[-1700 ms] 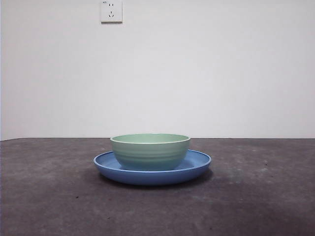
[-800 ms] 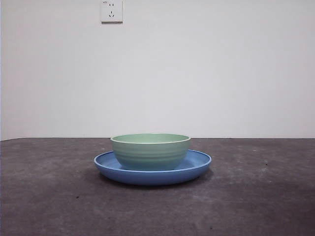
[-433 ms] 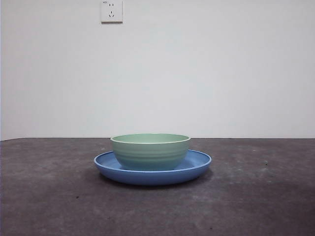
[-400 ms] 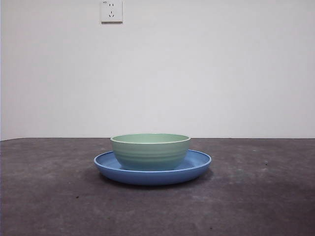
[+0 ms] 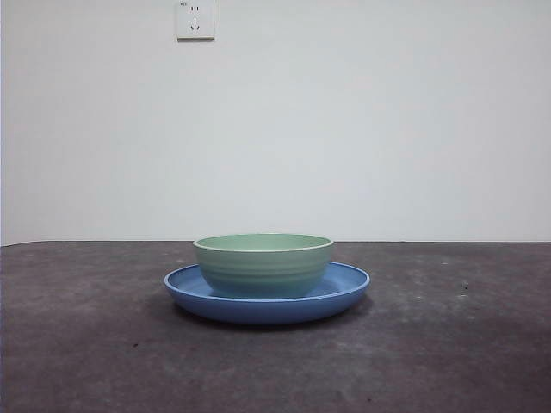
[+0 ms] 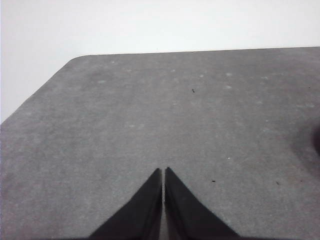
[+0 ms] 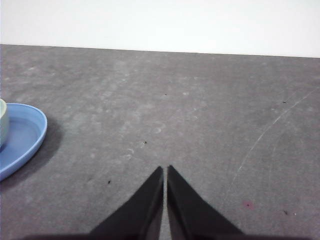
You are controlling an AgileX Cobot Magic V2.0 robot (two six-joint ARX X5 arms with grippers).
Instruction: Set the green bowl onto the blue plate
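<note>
The green bowl (image 5: 263, 265) stands upright inside the blue plate (image 5: 344, 289) at the middle of the dark table in the front view. No arm shows in that view. In the right wrist view the blue plate (image 7: 20, 137) and a sliver of the green bowl (image 7: 2, 127) sit off to one side, well apart from my right gripper (image 7: 165, 170), which is shut and holds nothing. My left gripper (image 6: 163, 172) is shut over bare table, with neither dish in its view.
A white wall with a power socket (image 5: 195, 19) rises behind the table. The table's far edge and a rounded corner (image 6: 80, 57) show in the left wrist view. Bare dark tabletop lies on both sides of the plate.
</note>
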